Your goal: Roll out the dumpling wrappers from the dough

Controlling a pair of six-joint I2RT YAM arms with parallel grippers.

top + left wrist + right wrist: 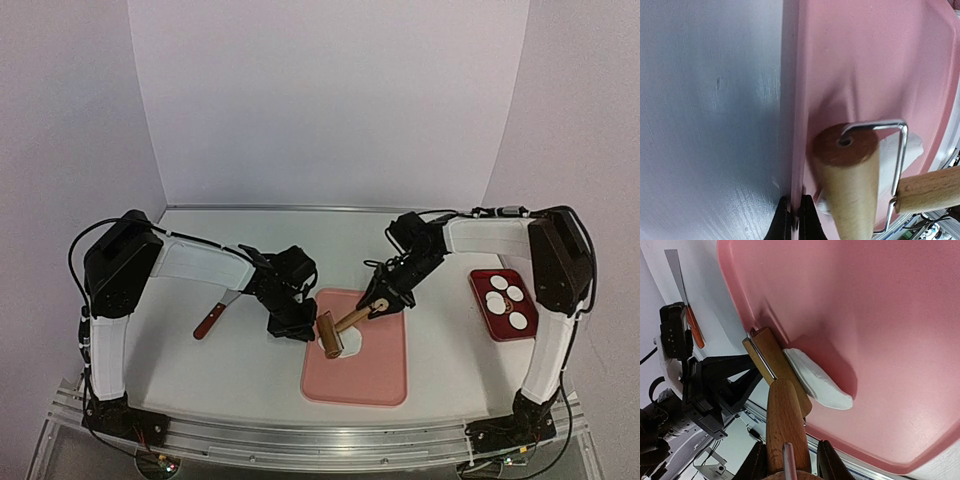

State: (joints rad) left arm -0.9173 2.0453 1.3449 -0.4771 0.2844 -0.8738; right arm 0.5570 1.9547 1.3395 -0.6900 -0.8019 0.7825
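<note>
Contents of the red tray [480, 287], near the table's [200, 370] right edge: four wrappers [497, 283] by my count, all lying flat. On the pink mat [375, 385], at the table's middle toward its near edge, I see the dough [349, 346], a flattened white piece by the mat's left edge, with the roller [330, 337] resting on it. My left gripper [296, 328] is pinched together on the mat's left rim. My right gripper [378, 305] is clamped on the roller's wooden handle [355, 318], which slants toward the mat's far edge. A wood-handled knife [216, 312] lies on the table left of the mat.
</note>
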